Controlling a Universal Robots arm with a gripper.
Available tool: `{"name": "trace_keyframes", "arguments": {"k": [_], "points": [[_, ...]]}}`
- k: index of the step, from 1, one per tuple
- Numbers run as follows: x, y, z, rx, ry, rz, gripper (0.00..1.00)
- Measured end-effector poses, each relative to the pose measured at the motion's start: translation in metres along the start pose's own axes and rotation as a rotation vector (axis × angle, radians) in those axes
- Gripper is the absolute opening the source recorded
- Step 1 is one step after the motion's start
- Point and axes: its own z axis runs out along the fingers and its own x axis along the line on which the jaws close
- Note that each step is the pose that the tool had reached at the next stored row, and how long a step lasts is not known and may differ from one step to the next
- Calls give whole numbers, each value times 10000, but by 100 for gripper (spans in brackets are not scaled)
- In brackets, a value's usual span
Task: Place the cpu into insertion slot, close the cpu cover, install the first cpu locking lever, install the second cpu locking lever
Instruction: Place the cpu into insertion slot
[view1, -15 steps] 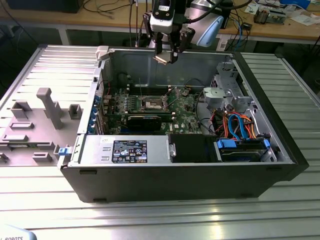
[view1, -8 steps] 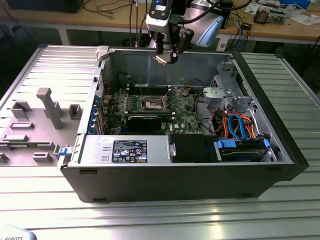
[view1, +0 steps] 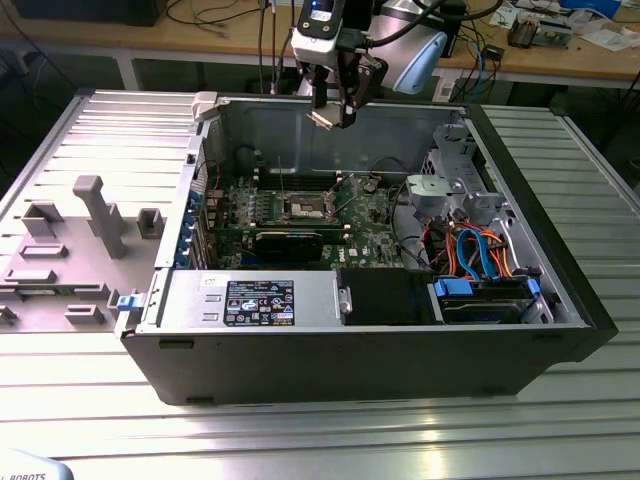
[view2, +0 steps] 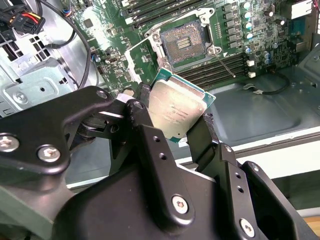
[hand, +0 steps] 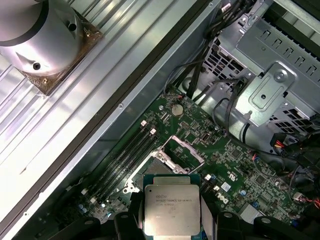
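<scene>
The gripper (view1: 330, 117) is clamped on two edges of the cpu (view2: 177, 112), up above the computer case (view1: 350, 350). The insertion slot (view2: 184, 42) sits open, well below it. I think the chip's corners should line up with the slot, and it should go down flat and gently. The chip is rectangular, so two sides are longer. Its silver top faces both wrist views.

Your arm (view1: 418, 50) reaches in from exterior view's far side, wrist (view1: 322, 28) turned downward. Your gripper (view1: 332, 116) hangs in mid-air, touching nothing below. In both wrist views, black fingers (view2: 150, 140) pinch cpu (view2: 177, 106) by two opposite edges, metal top facing cameras.
</scene>
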Motion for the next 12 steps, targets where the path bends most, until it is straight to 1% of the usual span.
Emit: {"name": "trace_keyframes", "arguments": {"k": [2, 6, 7, 8, 9, 12], "points": [[0, 0, 0, -1, -5, 53, 54], [0, 0, 5, -10, -37, 435, 54], [0, -1, 10, 32, -15, 588, 54], [1, -3, 29, 89, 11, 853, 54], [-1, -5, 57, 114, 13, 1168, 54], [-2, -6, 71, 116, -16, 1632, 54]]}}
